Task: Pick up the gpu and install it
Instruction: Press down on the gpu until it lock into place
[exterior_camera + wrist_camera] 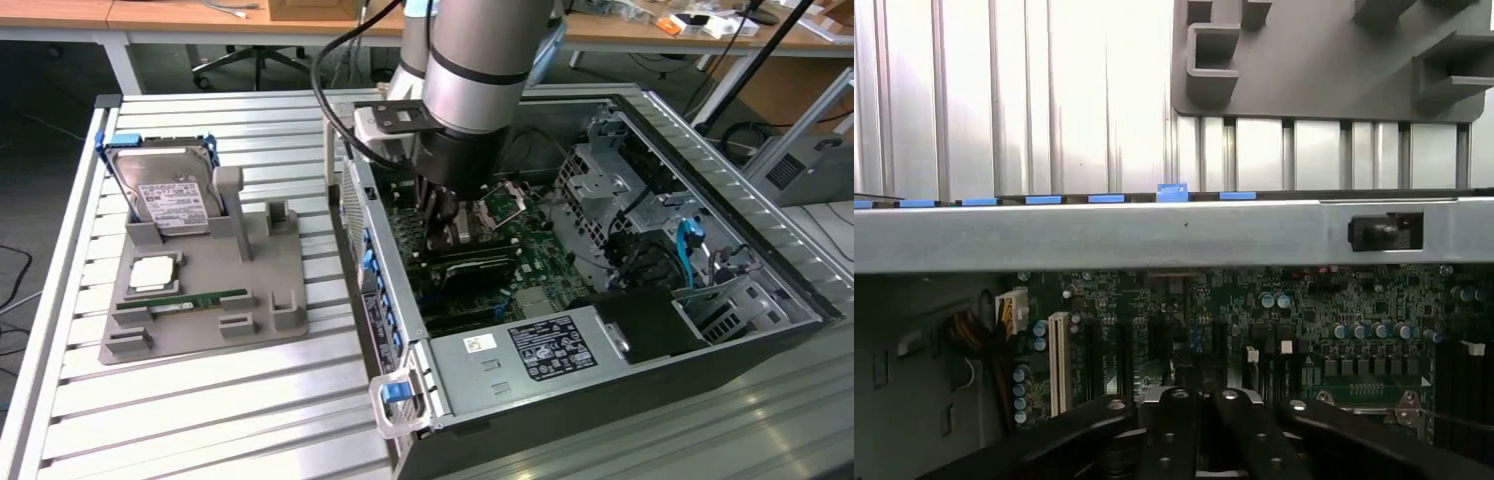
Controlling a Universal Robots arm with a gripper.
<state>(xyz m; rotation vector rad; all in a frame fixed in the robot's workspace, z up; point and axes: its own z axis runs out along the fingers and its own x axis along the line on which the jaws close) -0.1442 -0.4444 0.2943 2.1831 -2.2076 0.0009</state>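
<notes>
Wrist view first, closest stuff: the gripper (1199,400) has its two dark fingers (1176,430) pressed right together, basically fully closed. I honestly can't tell if anything is pinched between them. Just past the tips is the green motherboard (1294,320) with its slots and capacitors. Beyond it comes the grey side wall of the case (1104,235) with a row of blue clips (1172,192) along its rim. Further out are the slats of the table (1004,90) and a corner of the grey fixture (1324,60).

Exterior view, front to back: the power supply (547,350) with its label sits at the near end of the case (747,250), which lies open on the table (200,410) toward the exterior view's right edge. Behind that, a dark flat card lies across the motherboard (541,255), and that looks like the gpu (467,275). The gripper (451,232) hangs right over it, fingers pointing down, with the arm (481,60) coming down from above. Whether the tips actually touch the card, can't say.

Over toward the exterior view's left edge, well apart from the case, is the fixture (274,265). It holds a RAM stick (187,300) at its near end, a square chip (154,272) behind that, and a hard drive (167,195) propped up at the far end. Desks (160,15) run along the back.
</notes>
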